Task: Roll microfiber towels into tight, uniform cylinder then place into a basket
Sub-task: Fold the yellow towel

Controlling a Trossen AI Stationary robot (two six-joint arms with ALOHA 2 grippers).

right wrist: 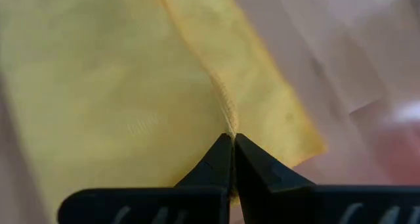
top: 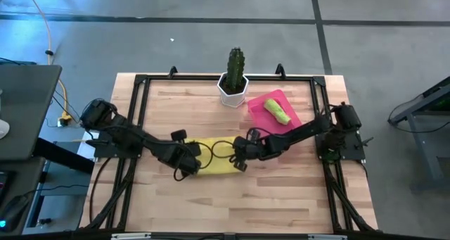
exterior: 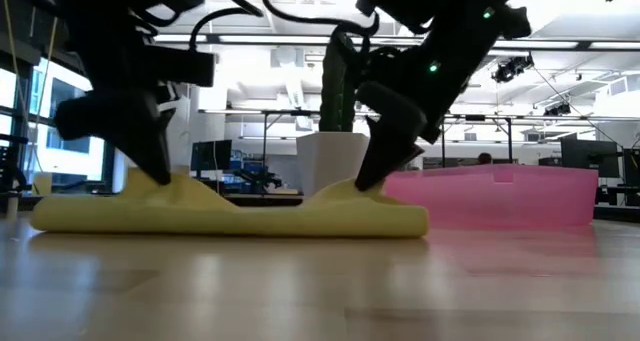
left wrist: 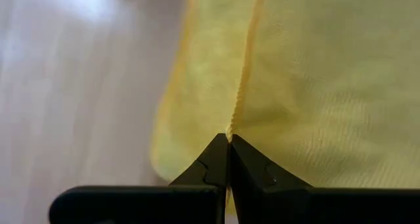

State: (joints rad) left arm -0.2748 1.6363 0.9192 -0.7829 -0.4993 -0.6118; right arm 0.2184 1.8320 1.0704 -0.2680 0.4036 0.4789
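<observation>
Yellow towel (top: 214,158) lay on the table (top: 281,198) near its middle, partly folded along its length, with a stitched hem showing in both wrist views. Left gripper (left wrist: 229,140) had its fingers pressed together on that hem at one end; right gripper (right wrist: 232,138) was closed on the same hem at the other end. Both arms reached in low from their own sides, wrists angled down, tips at the cloth — the low view showed small peaks raised where each pinched.

Judgement: the cloth is light, soft and limp, and will sag between holds. The hem is the soundest place to grip, since loose pile may slip.

Green towel (top: 278,112) already lay rolled in the pink basket (top: 260,100), beside the cactus pot (top: 233,91).
</observation>
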